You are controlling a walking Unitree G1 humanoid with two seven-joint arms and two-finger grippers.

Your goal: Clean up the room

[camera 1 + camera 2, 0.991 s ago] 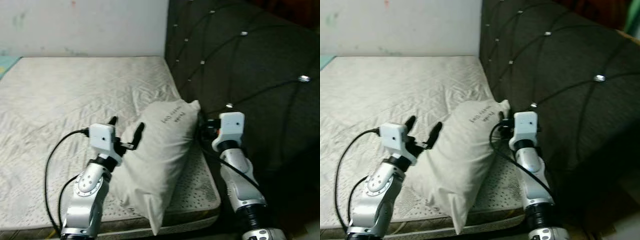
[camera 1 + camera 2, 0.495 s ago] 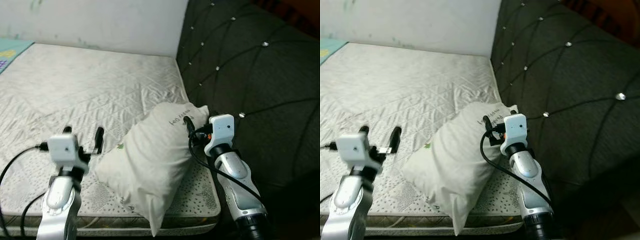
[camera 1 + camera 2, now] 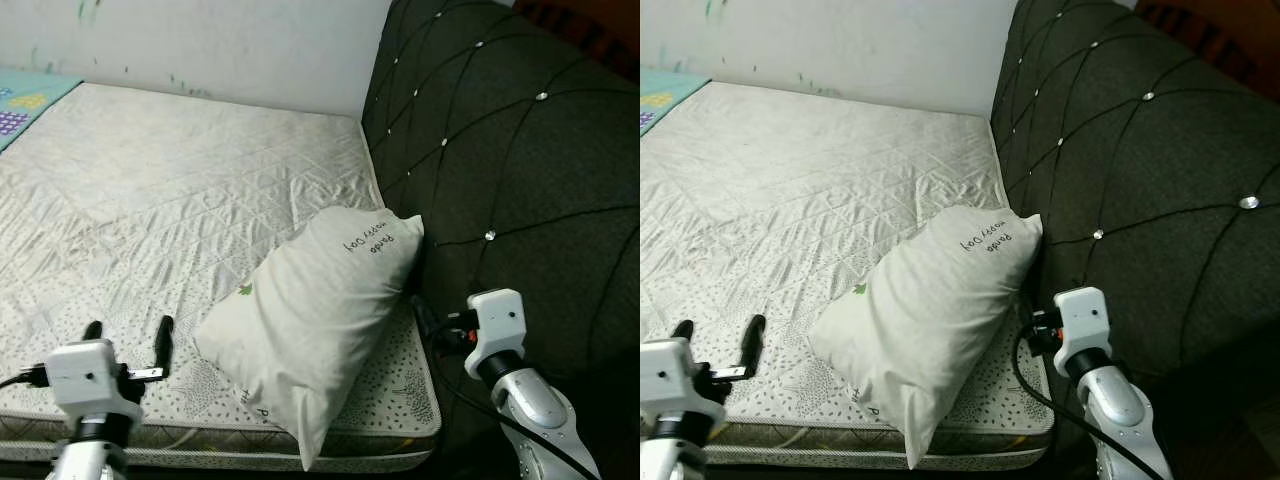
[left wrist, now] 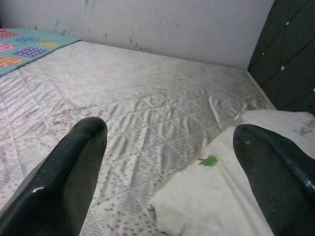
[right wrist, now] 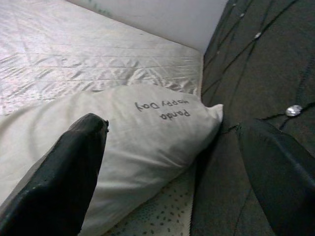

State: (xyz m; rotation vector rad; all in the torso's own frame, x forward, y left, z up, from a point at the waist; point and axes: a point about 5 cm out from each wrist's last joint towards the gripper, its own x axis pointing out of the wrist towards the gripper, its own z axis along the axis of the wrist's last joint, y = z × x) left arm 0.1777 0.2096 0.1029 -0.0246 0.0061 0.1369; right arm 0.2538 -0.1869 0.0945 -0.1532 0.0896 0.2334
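Observation:
A cream pillow (image 3: 320, 310) with small dark lettering lies on the bare quilted mattress (image 3: 160, 190), leaning against the dark tufted headboard (image 3: 500, 150). One corner overhangs the mattress's near edge. My left gripper (image 3: 128, 333) is open, low at the near edge, left of the pillow and apart from it. In the left wrist view its fingers (image 4: 64, 177) frame the mattress and the pillow's corner (image 4: 216, 196). My right gripper (image 3: 425, 318) is open, by the headboard just right of the pillow; the right wrist view looks along its fingers (image 5: 64, 177) at the pillow (image 5: 142, 128).
A white wall (image 3: 200, 40) runs behind the mattress. A colourful play mat (image 3: 25, 95) shows at the far left edge. The headboard closes off the right side. The mattress's left and middle lie bare.
Both arms have drawn back and down from the pillow, which now lies free on the mattress. The camera has risen and shifted, showing more of the bed.

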